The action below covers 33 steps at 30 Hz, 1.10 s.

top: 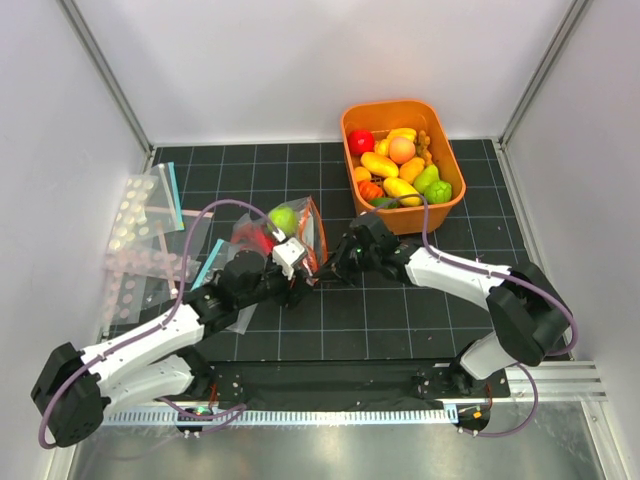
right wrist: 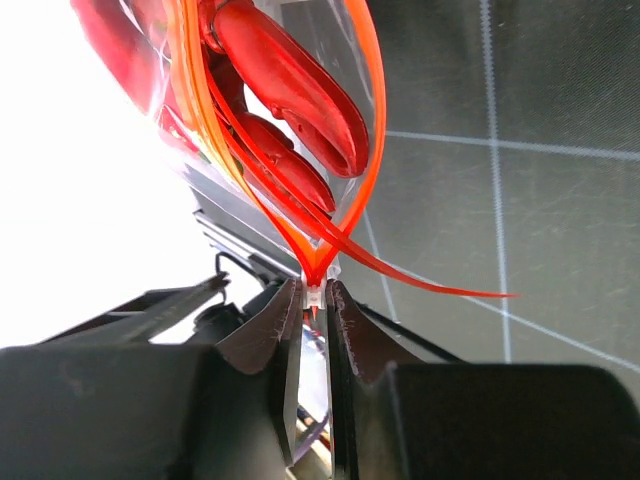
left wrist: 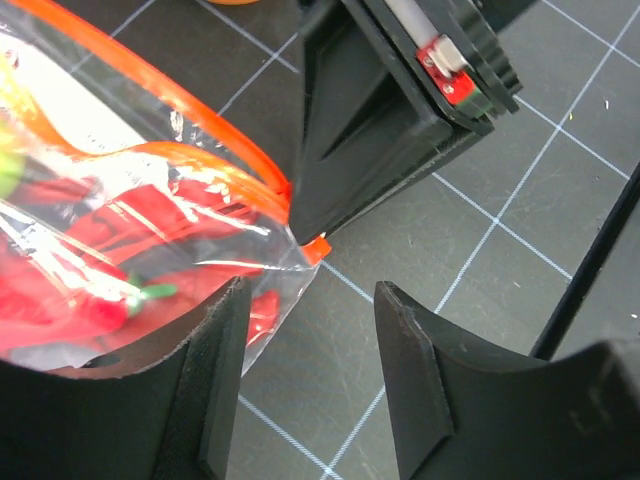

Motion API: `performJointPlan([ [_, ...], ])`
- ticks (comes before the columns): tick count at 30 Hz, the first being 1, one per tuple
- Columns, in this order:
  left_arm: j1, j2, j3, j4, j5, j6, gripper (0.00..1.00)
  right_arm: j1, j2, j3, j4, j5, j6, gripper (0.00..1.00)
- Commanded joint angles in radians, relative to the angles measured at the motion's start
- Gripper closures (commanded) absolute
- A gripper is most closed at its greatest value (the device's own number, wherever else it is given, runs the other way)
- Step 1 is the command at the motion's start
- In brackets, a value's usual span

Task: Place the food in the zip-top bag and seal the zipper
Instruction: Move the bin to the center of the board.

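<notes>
The clear zip-top bag (top: 300,228) lies mid-table with the red lobster (top: 258,238) and the light-green fruit (top: 284,218) inside it. Its red-orange zipper (left wrist: 215,125) gapes open along the mouth. My right gripper (right wrist: 316,292) is shut on the end of the zipper strip (right wrist: 318,268) at the bag's corner; the lobster's claws (right wrist: 290,95) show just beyond. My left gripper (left wrist: 310,370) is open and empty, with its left finger (left wrist: 215,385) against the bag's lower edge (left wrist: 270,300) and the right gripper's body (left wrist: 400,130) just ahead.
An orange bin (top: 408,218) of toy produce stands at the back right, close behind the right arm. Flat clear bags with teal strips (top: 140,235) lie at the left. The mat's walls rise on both sides.
</notes>
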Motion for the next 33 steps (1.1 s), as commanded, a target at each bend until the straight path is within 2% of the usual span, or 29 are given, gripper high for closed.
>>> performJointPlan([
  [1, -0.012, 0.012, -0.026, 0.122, 0.025, 0.061, 0.44, 0.007, -0.042, 0.065, -0.016, -0.02, 0.061, 0.99],
  [6, -0.032, 0.061, -0.043, 0.181, 0.013, 0.075, 0.47, 0.007, -0.037, 0.065, -0.012, -0.023, 0.095, 0.99],
  [9, -0.037, 0.092, -0.046, 0.205, -0.01, 0.078, 0.57, 0.007, -0.046, 0.063, -0.004, -0.02, 0.107, 0.99],
  [10, -0.038, 0.098, -0.047, 0.211, -0.024, 0.078, 0.63, 0.007, -0.049, 0.063, -0.004, -0.018, 0.107, 0.99],
  [13, -0.04, 0.11, -0.055, 0.233, -0.05, 0.079, 0.71, 0.007, -0.06, 0.062, -0.007, -0.015, 0.113, 0.99],
  [23, -0.044, 0.17, -0.038, 0.265, -0.044, 0.079, 0.79, 0.007, -0.072, 0.054, -0.016, -0.015, 0.127, 0.99],
  [27, -0.046, 0.188, -0.032, 0.264, -0.072, 0.079, 0.88, 0.009, -0.072, 0.051, -0.019, -0.016, 0.127, 0.99],
  [30, -0.044, 0.196, -0.027, 0.267, -0.082, 0.079, 1.0, 0.007, -0.075, 0.051, -0.028, -0.012, 0.121, 0.99],
  [33, -0.046, 0.187, -0.02, 0.267, -0.072, 0.079, 1.0, 0.007, -0.077, 0.05, -0.038, -0.007, 0.115, 0.99],
])
